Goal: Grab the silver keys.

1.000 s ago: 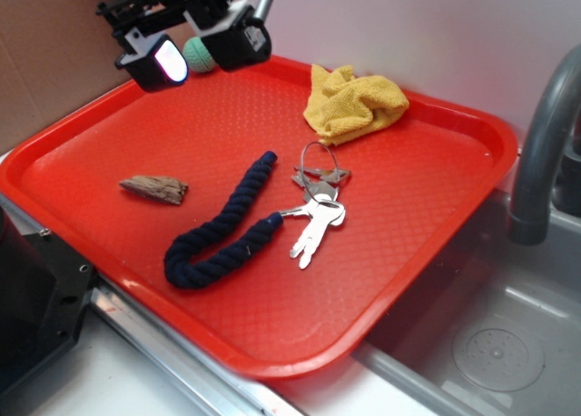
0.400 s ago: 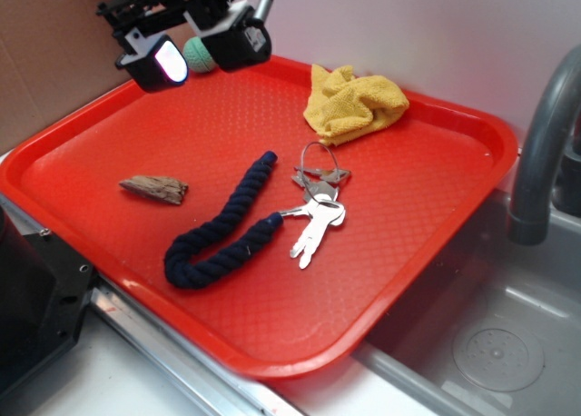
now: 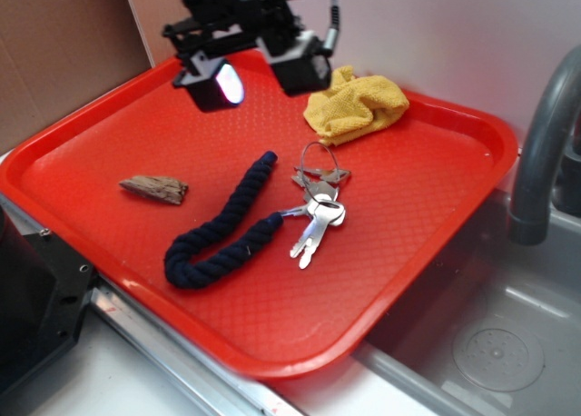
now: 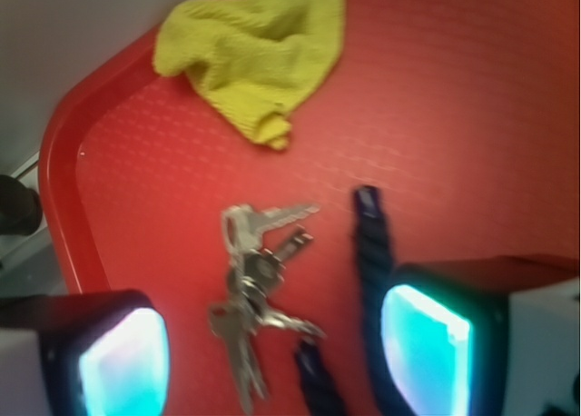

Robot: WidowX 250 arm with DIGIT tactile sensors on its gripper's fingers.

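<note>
The gripper (image 3: 259,74) hangs above the far part of the tray, its two fingers spread wide with nothing between them. Each finger is a black block carrying a smooth pale pad that glows white-blue; in the wrist view the pads (image 4: 123,366) sit at the lower corners with a broad gap between them. The arm comes in from the top edge of the exterior view, a grey cable running up behind it, and the gripper points down and toward the near side.

The keys (image 3: 316,209) lie flat on the tray, below the gripper and nearer the camera, well apart from it. In the wrist view the keys (image 4: 252,293) fall within the gap between the fingers, closer to the left pad. They are a small bunch of shiny metal, some duller, threaded on a thin wire ring at the far end.

Just beside them on the left lies a navy rope (image 3: 224,227), thick and twisted, bent into a hook at its near end; one key tip touches it. A crumpled yellow cloth (image 3: 352,104) with a woven, nubbly surface sits beyond the keys. A rough brown wood chip (image 3: 154,189) lies to the left of the rope. The tray (image 3: 436,207) is red plastic with a fine pebbled texture and a raised rounded rim.
</note>
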